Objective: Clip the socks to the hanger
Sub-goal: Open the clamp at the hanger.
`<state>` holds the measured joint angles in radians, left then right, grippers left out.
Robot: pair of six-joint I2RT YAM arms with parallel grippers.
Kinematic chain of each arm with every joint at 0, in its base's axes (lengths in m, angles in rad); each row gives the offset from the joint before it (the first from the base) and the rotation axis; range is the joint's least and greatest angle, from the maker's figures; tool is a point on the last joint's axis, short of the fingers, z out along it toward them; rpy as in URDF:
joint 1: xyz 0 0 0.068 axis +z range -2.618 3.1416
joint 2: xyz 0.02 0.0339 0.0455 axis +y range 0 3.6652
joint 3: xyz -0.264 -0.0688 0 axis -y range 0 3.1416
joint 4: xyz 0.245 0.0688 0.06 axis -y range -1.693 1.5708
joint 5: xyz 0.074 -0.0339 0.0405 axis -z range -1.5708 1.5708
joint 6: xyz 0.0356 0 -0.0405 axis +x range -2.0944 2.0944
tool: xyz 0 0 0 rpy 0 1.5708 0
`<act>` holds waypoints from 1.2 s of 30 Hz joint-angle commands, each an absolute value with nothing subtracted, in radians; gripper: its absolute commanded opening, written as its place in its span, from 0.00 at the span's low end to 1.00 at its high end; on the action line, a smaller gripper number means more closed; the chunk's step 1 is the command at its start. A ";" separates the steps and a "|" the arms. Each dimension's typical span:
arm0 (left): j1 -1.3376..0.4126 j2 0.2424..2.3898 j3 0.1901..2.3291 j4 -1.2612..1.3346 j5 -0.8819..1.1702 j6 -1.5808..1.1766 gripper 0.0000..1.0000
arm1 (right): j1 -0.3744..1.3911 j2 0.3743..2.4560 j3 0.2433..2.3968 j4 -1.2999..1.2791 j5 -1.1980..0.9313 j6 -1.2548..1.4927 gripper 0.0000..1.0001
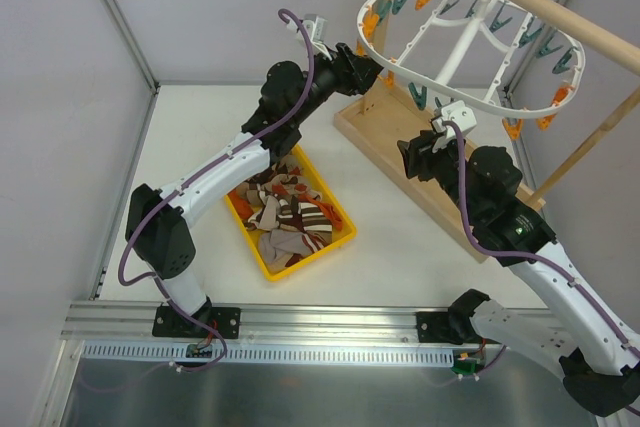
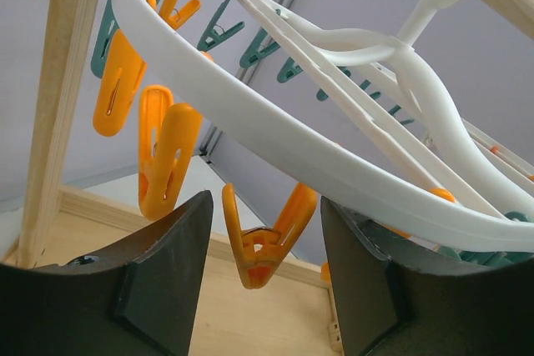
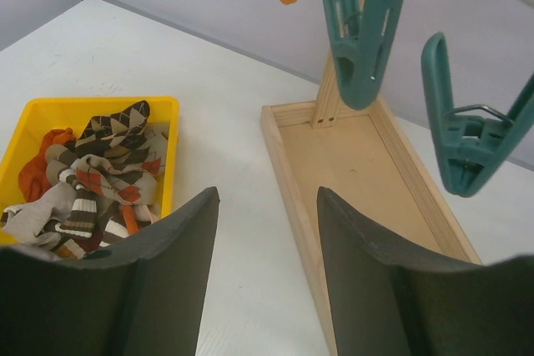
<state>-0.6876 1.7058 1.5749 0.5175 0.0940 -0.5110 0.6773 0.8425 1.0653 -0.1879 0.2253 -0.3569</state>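
The socks [image 1: 285,212] lie in a heap of brown, cream and orange-red in a yellow tray; they also show at the left of the right wrist view [image 3: 100,164]. The white hanger [image 1: 362,27] hangs from a wooden pole, with orange and teal clothespins dangling from it. My left gripper [image 1: 375,65] is raised under the hanger's near-left rim [image 2: 275,131]. It is open [image 2: 265,202], and an orange clothespin [image 2: 263,243] hangs between its fingers, touching neither. My right gripper [image 1: 410,159] is open and empty [image 3: 267,193], raised over the stand's base.
The yellow tray [image 1: 340,237] sits at mid-table. A long wooden base [image 1: 385,142] carries an upright post [image 2: 62,97] and the pole [image 1: 540,2]. Teal clothespins [image 3: 359,31] [image 3: 471,139] hang just ahead of my right gripper. Enclosure walls stand to the left and at the back.
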 commanded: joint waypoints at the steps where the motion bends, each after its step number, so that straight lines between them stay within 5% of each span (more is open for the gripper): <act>1: -0.693 1.677 1.598 0.578 0.065 -0.500 0.55 | 0.673 0.833 1.068 -0.160 0.210 -0.334 0.54; 10: -0.693 1.666 1.577 0.592 0.018 -0.520 0.69 | 0.673 0.838 1.069 -0.164 0.204 -0.331 0.54; 36: -0.693 1.631 1.407 0.885 0.025 -0.552 0.69 | 0.672 0.828 1.095 -0.212 0.238 -0.316 0.55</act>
